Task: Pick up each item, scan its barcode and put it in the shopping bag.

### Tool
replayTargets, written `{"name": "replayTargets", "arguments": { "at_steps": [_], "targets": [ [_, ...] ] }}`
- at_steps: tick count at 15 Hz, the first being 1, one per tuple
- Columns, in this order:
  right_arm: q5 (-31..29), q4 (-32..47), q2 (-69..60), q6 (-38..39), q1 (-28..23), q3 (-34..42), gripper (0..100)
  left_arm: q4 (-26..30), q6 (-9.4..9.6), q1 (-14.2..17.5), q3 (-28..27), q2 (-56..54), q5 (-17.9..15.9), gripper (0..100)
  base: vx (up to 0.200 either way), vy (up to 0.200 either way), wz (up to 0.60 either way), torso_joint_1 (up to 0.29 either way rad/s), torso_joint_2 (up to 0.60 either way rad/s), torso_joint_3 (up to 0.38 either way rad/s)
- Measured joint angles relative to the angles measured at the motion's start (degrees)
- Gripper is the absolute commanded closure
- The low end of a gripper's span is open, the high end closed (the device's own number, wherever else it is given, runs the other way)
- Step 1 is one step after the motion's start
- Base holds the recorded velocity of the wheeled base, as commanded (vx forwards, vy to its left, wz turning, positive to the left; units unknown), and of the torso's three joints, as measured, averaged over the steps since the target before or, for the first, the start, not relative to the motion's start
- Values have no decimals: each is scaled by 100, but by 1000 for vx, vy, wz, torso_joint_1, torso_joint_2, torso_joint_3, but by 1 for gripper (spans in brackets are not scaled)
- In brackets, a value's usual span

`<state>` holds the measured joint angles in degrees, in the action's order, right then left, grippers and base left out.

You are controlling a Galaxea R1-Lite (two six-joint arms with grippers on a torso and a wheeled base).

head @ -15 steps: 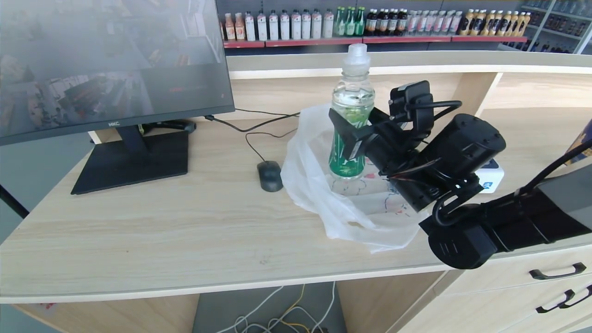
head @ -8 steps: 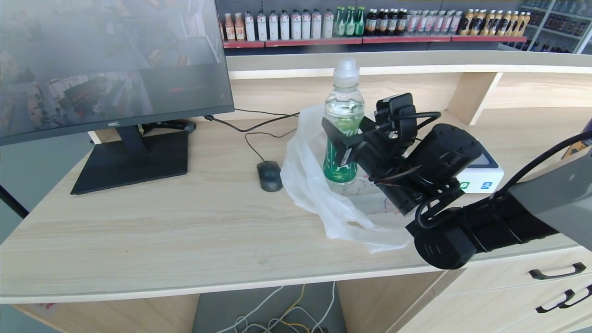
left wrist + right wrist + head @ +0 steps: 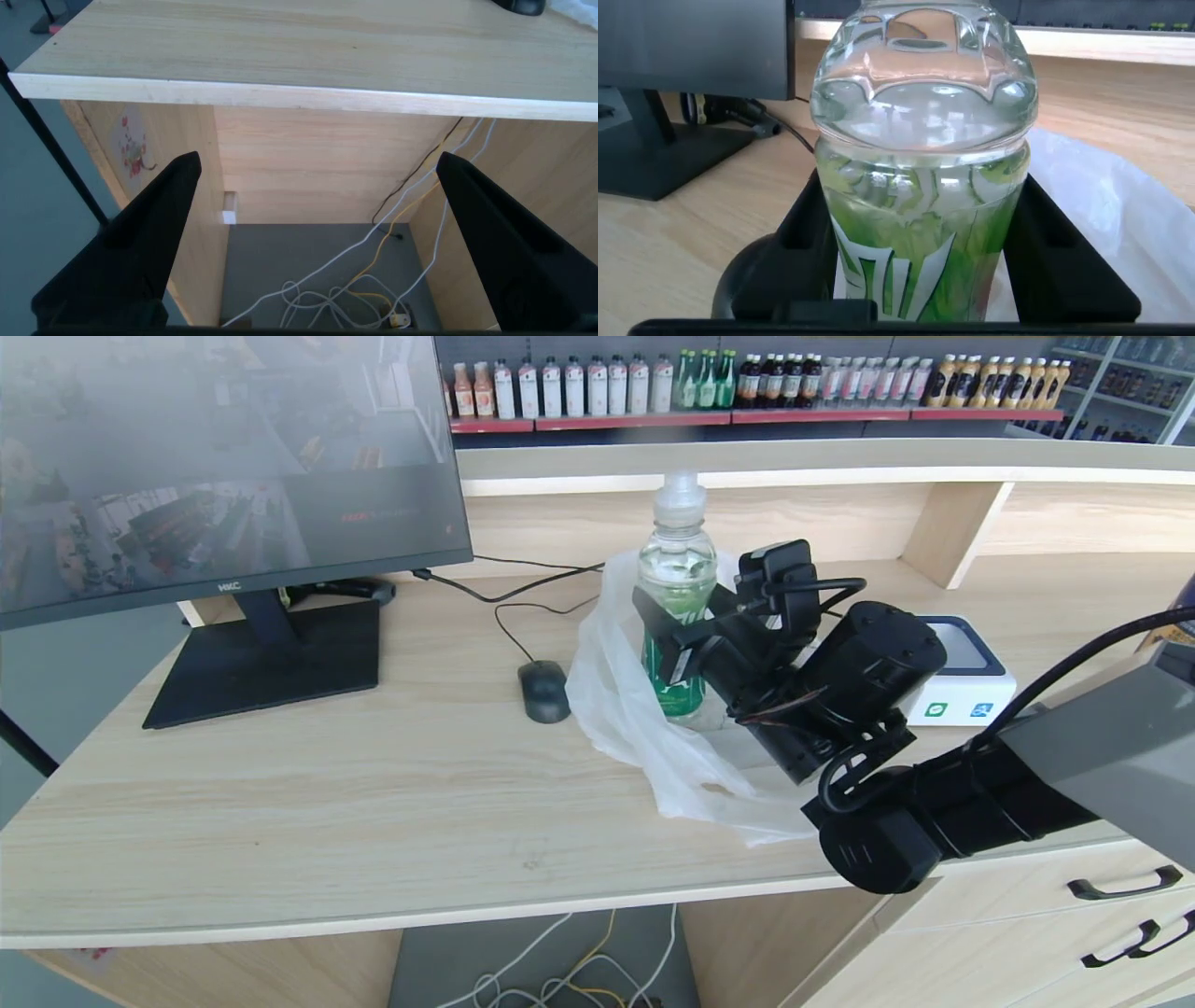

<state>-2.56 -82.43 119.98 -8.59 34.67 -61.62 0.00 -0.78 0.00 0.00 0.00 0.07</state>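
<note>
Standing vert.: bottle point(image 3: 677, 569), cap point(image 3: 679, 493) up

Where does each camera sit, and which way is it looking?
Head: on the head, looking down at the counter; right gripper holds the bottle over the shopping bag.
Left wrist: faces the counter edge and cables underneath; left gripper open.
Right wrist: faces the bottle held in its gripper.
Head and right wrist share bottle, shopping bag, monitor.

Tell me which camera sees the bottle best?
The head view: the bottle stands whole, cap to base, in the right gripper. The right wrist view catches just its middle; the left wrist view faces the counter.
</note>
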Motion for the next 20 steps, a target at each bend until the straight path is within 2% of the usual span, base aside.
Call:
{"name": "replayTargets", "arguments": {
  "at_steps": [16,17,20],
  "targets": [
    [0,-9,227,11,2,35,100,0,0,0,0,0,0,0,0,0,0,0,0,0],
    [0,-9,227,9,2,35,0,0,2,0,0,0,0,0,0,0,0,0,0,0],
    [2,7,199,17,9,79,0,0,0,0,0,0,-2,0,0,0,0,0,0,0]
  ]
}}
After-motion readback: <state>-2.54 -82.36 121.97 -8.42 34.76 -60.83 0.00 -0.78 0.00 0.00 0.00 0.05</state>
